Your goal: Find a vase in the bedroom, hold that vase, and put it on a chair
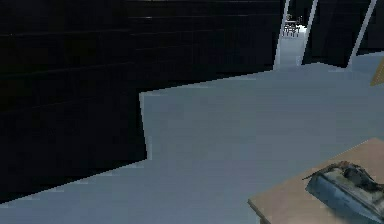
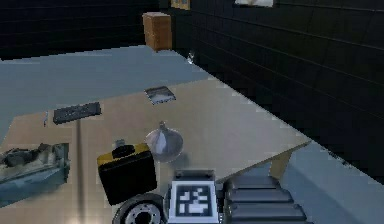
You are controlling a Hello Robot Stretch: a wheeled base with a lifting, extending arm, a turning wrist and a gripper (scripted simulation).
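Dark walls (image 1: 70,90) stand at the left and far side; pale blue floor (image 1: 230,130) spreads between; a worktop (image 1: 290,205) corner at lower right carries a grey-green cluttered object (image 1: 345,185).

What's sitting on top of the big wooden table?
On the wooden table: a grey vase, a black and yellow box, a dark flat thing, a small grey flat thing and a crumpled grey-green heap. The arm covers the near edge.
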